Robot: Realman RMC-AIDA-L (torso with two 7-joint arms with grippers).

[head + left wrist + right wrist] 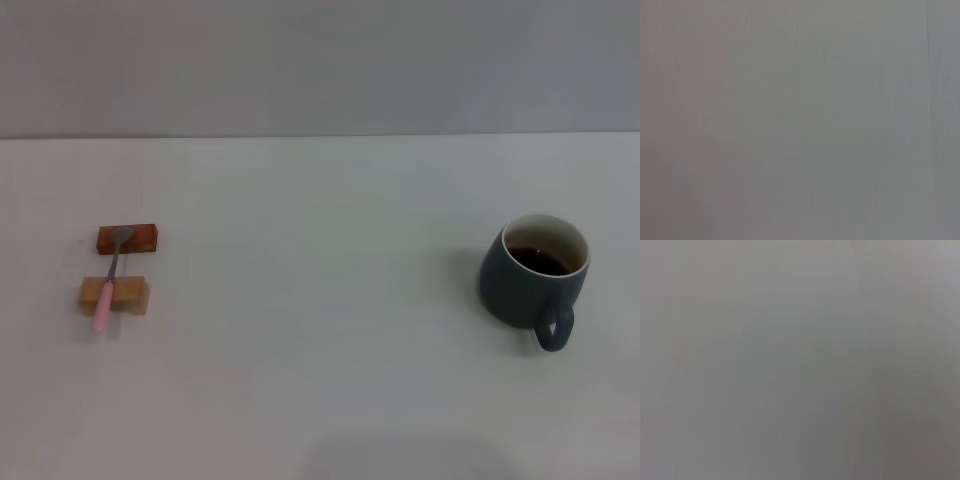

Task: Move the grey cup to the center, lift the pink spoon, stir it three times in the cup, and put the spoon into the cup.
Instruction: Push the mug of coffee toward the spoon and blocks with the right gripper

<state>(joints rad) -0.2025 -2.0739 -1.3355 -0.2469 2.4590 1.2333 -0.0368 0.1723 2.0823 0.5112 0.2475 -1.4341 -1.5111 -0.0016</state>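
The grey cup stands upright on the right side of the white table in the head view, its loop handle toward the front and dark liquid inside. The pink spoon lies at the left, resting across two small wooden blocks, its metal bowl on the far reddish block and its pink handle over the near pale block. Neither gripper shows in any view. Both wrist views show only a plain grey surface.
The white table stretches between spoon and cup. Its far edge meets a grey wall at the back. A faint shadow lies at the table's front middle.
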